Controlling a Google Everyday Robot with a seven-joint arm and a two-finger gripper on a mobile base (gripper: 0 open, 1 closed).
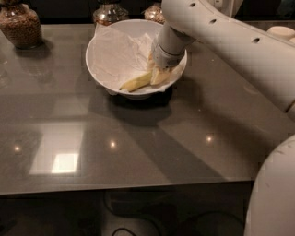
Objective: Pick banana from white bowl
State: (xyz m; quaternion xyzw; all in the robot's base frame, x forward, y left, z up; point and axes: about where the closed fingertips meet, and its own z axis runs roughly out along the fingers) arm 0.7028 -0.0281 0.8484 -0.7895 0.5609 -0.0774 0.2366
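The white bowl [103, 55], lined with crumpled white paper, stands at the back middle of the grey table. The yellow banana [135, 83] lies inside it along the front wall, with its left end showing and its right end hidden under my gripper. My gripper [159, 75] reaches down into the right side of the bowl from the white arm [221, 32] and sits right at the banana's right end.
A glass jar with brown contents [20, 25] stands at the back left. Two more jars [108, 11] stand behind the bowl. A beige dish [281, 31] is at the far right. The robot's white body [272, 193] fills the lower right corner.
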